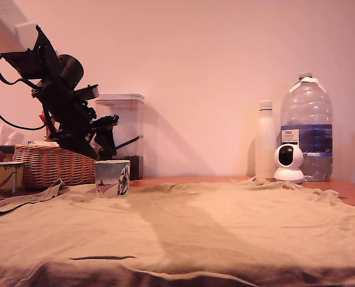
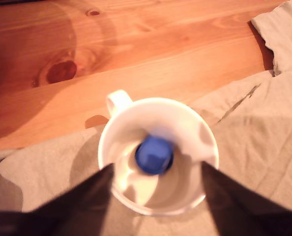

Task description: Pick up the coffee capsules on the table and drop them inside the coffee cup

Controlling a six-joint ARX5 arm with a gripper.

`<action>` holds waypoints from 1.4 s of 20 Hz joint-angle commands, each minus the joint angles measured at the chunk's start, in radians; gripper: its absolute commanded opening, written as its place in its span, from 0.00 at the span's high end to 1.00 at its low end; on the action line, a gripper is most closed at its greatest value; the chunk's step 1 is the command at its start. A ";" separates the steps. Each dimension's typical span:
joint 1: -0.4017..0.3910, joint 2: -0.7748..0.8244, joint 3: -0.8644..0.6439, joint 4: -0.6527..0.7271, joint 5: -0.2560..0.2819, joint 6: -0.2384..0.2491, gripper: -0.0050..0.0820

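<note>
The coffee cup stands on the olive cloth at the exterior view's left; it is whitish with a dark and pale blue print. Seen from the wrist, the cup is white inside with a small handle. A dark blue coffee capsule, slightly blurred, sits within the cup's opening near its bottom. My gripper hangs just above the cup's rim. Its dark fingers stand wide apart on either side of the cup, open and holding nothing.
A wicker basket and a yellow-green mug stand at the exterior view's far left, with a clear lidded container behind the cup. At the right stand a white bottle, a small white camera and a water jug. Bare wooden table lies beyond the cloth.
</note>
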 commanded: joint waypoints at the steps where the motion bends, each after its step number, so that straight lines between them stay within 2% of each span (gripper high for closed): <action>1: 0.003 0.021 0.005 0.003 0.002 0.006 0.27; 3: 0.003 0.014 0.005 -0.007 0.002 0.014 0.32; 4: 0.003 0.010 0.005 -0.014 0.004 0.019 0.39; 6: 0.003 -0.011 0.005 -0.031 0.011 0.031 0.59; 8: 0.003 -0.042 0.005 -0.042 0.014 0.031 0.85; 9: 0.003 -0.060 0.005 -0.046 0.014 0.031 0.93; 10: 0.003 -0.080 0.005 -0.053 0.014 0.031 0.96; 20: 0.003 -0.307 -0.003 -0.117 0.014 0.051 0.96; 23: 0.003 -0.367 -0.027 -0.109 0.033 0.053 0.96; 28: -0.006 -0.484 -0.185 -0.023 0.054 0.054 0.96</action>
